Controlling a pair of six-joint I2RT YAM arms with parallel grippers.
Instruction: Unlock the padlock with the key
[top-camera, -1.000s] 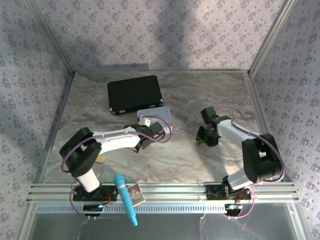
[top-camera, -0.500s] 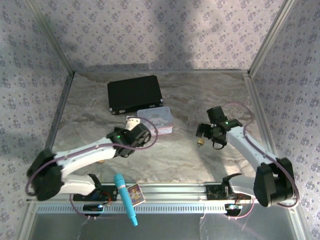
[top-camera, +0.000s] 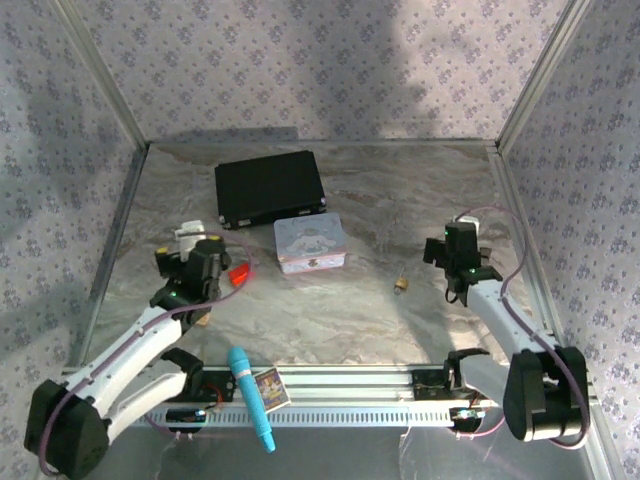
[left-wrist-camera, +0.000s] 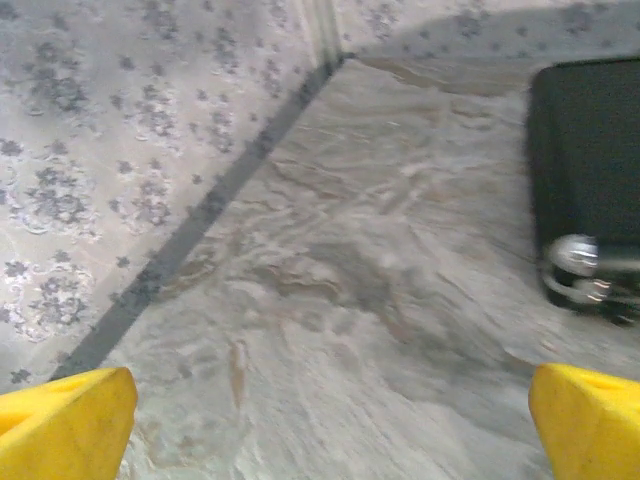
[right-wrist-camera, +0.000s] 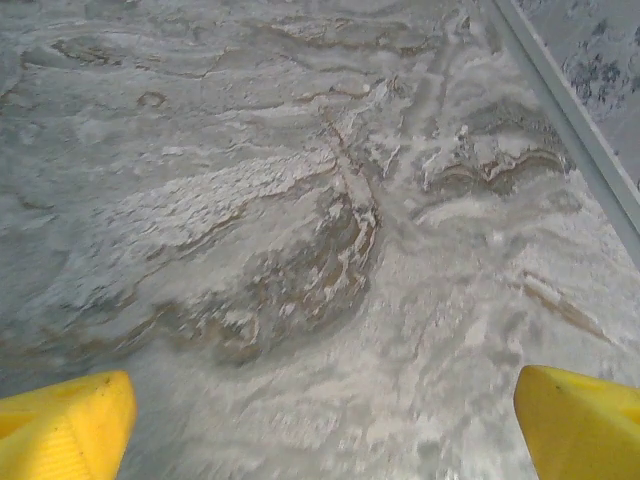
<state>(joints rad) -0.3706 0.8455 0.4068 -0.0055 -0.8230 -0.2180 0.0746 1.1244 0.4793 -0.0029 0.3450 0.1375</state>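
Tiny brass-gold padlock (top-camera: 401, 285) lies loose on grey marbled worktop (top-camera: 330, 320), right of centre. Left jaws and right jaws gape wide, empty, clear of it: nothing steadies it.

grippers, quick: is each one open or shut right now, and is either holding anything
left gripper: open, holding nothing.
right gripper: open, holding nothing.
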